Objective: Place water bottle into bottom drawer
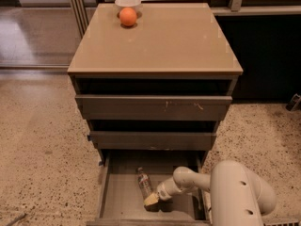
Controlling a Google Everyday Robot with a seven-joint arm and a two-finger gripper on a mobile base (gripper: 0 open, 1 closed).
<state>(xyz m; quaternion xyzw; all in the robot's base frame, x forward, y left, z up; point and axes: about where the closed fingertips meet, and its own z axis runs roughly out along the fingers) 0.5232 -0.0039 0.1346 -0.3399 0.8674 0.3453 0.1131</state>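
Clear water bottle (pixel 144 185) lies flat in open bottom drawer (pixel 121 199); hand (pixel 151 200) beside it.

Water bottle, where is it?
In the camera view, the water bottle lies on the bottom drawer floor, left of middle, the gripper at its near end.

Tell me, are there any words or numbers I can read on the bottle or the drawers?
No words or numbers can be read anywhere.
Water bottle: any print on it is too blurred to read.
Drawer fronts: only scuff marks, no writing.
The hand is down in the bottom drawer, beside the bottle.
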